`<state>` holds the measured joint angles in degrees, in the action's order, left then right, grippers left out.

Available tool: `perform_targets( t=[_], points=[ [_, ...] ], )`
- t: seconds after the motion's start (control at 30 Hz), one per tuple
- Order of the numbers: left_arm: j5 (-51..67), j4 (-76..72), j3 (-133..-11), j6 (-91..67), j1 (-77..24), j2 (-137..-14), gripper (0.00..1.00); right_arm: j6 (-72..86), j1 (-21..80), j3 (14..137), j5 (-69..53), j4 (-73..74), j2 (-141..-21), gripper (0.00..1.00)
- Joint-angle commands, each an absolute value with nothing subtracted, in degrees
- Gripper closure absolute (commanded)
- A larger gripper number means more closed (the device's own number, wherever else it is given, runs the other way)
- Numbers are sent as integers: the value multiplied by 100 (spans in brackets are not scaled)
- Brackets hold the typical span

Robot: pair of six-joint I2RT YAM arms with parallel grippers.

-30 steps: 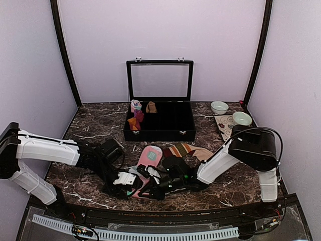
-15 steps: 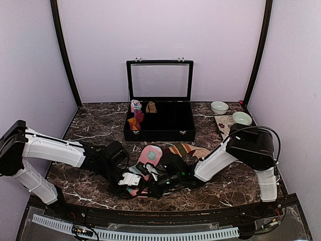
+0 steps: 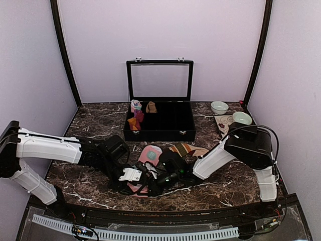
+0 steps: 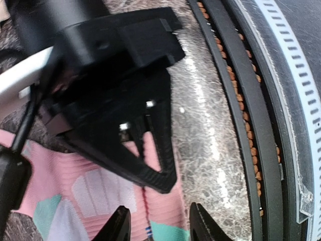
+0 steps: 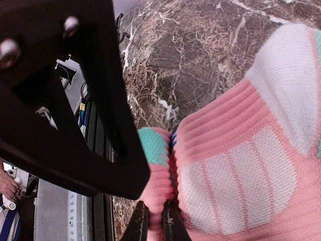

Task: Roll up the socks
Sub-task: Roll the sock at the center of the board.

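Just in front of the black case, pink sock lies on the counter, with striped sock right beside it, below the case's right half. Right tool is clamped tight on a fold at the pink sock's end farthest from the case. Left tool is about half open, straddling that sock's edge, gripping nothing.

walls: pale purple | table: dark marble, white veins | back: black box — lid up | right: two bowls
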<state>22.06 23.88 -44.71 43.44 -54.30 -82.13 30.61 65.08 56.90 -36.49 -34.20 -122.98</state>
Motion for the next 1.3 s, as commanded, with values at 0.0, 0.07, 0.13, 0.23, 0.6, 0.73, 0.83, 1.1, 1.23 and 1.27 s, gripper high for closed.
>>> perform_targets(
  t=[0.0, 0.07, 0.13, 0.23, 0.6, 0.73, 0.83, 1.1, 1.23, 1.27],
  points=[
    [2494, 2737, -4400, 4372, -5543, -8121, 64, 3107, 6392, 5463, -3189, -1655, -12865, 100],
    [2458, 2658, -4291, 4402, -5555, -8115, 66, 3160, 6378, 5490, -3212, -1663, -12912, 100],
    [2351, 2488, -4164, 4464, -5555, -8099, 66, 3249, 6376, 5496, -3282, -1732, -12956, 100],
    [2162, 2232, -3960, 4563, -5555, -8101, 67, 3322, 6372, 5520, -3324, -1776, -13007, 100],
    [1664, 1595, -3653, 4831, -5555, -8339, 64, 3423, 6321, 5497, -3481, -1866, -12967, 100],
    [1454, 1526, -3600, 4828, -5546, -8550, 66, 3490, 6302, 5421, -3563, -1950, -12948, 100],
    [1339, 1594, -3667, 4816, -5546, -8649, 66, 3496, 6292, 5377, -3593, -1929, -12930, 100],
    [1000, 1753, -3664, 4796, -5534, -8778, 66, 3545, 6215, 5222, -3569, -2008, -12820, 100],
    [961, 1750, -3578, 4704, -5529, -8619, 71, 3568, 6204, 5187, -3592, -2021, -12837, 100],
    [958, 1745, -3542, 4709, -5533, -8569, 73, 3571, 6203, 5198, -3593, -2021, -12840, 100]
  ],
)
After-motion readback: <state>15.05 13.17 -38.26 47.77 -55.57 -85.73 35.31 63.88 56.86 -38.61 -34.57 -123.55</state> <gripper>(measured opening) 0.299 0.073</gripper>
